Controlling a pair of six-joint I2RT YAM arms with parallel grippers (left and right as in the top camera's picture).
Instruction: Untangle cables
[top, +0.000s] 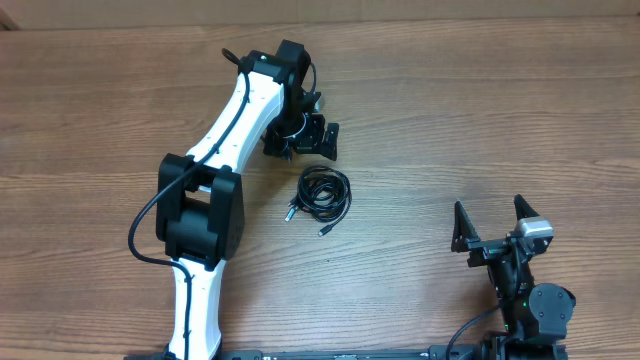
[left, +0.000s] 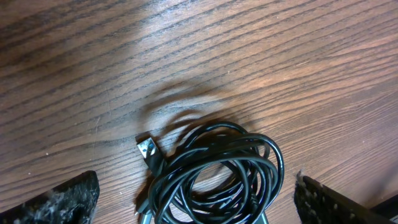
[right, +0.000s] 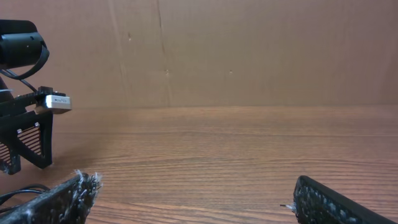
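Observation:
The cables (top: 325, 192) lie as one small black coil on the wooden table (top: 480, 110), with plug ends (top: 290, 212) poking out at its lower left. My left gripper (top: 303, 152) hovers just behind the coil, open and holding nothing. In the left wrist view the coil (left: 217, 177) sits between and slightly ahead of the spread fingers (left: 62, 199), and a silver plug (left: 146, 147) sticks out at the left. My right gripper (top: 490, 222) stands open and empty at the lower right, far from the coil. The right wrist view shows only bare wood between its fingertips (right: 336, 202).
The white left arm (top: 230, 130) stretches from the table's front edge up toward the back, with its own thick black wire (top: 145, 225) looping at the elbow. In the right wrist view the left gripper (right: 25, 143) appears at far left, before a brown wall (right: 249, 50).

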